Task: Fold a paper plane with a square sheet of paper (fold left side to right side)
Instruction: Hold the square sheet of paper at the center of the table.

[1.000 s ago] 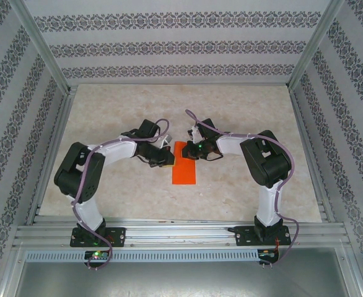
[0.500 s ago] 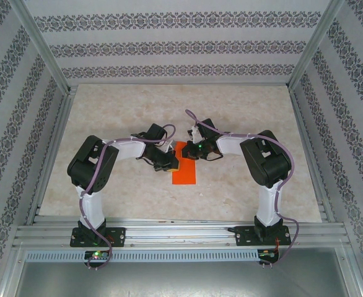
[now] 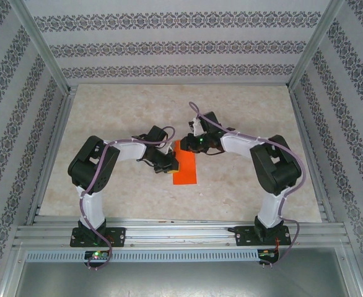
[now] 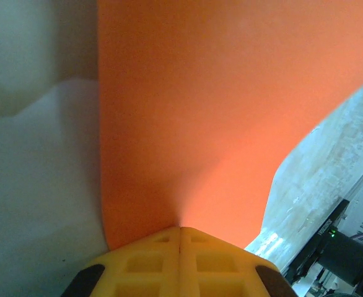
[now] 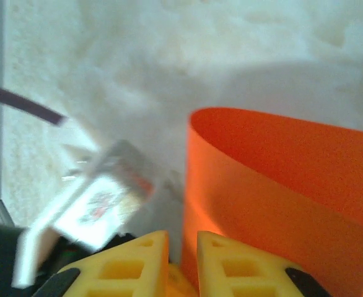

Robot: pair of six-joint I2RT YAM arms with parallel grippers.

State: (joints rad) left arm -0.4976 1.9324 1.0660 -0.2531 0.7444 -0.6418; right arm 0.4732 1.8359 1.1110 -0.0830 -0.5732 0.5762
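The left-to-right fold looked underway: the left claw was clenched on the curled square sheet of paper, the right claw narrowly parted beside it. Pressing the crease flat likely came next.

We seem to be in a robotics lab's test cell, not a home, as far as the overhead view lets us judge. The table, topped in a pale marble pattern, is boxed in. Aluminium posts rise from its far corners, and wallpapered panels stand along its far and side edges. At its near edge the left arm and right arm are bolted to a slotted aluminium rail, with lilac cables strung along them. A perforated cable duct runs just before that rail.
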